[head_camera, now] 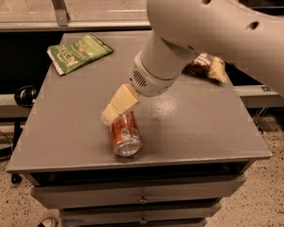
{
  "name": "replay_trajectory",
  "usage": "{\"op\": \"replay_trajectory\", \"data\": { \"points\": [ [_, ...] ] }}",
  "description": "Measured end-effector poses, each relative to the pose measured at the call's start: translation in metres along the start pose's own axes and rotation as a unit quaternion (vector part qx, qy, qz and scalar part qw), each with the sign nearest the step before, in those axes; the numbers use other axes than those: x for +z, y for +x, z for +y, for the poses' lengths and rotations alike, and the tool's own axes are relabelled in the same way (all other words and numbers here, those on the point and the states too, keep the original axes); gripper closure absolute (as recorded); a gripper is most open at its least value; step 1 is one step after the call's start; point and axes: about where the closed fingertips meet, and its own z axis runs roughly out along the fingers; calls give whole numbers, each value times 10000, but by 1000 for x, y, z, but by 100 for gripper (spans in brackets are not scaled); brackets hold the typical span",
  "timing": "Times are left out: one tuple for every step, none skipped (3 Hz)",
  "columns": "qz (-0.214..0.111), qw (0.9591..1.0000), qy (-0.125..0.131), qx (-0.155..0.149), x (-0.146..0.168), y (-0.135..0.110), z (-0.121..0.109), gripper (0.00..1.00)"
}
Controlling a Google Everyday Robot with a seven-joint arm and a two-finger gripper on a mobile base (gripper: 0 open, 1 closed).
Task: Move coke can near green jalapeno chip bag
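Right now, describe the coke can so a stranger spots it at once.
On the grey table, look toward the near edge, where the gripper hangs. There the coke can lies on its side, silver top facing front. It is the only orange-red metal cylinder; the green jalapeno chip bag and brown chip bag lie flat farther back.
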Motion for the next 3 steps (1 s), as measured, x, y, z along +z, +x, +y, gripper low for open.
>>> {"op": "replay_trajectory", "data": {
  "points": [
    [102, 9983, -107, 569, 15, -7, 24, 0],
    [207, 9963, -64, 829, 25, -8, 39, 0],
    [346, 9943, 33, 1010, 35, -2, 47, 0]
  ]
}}
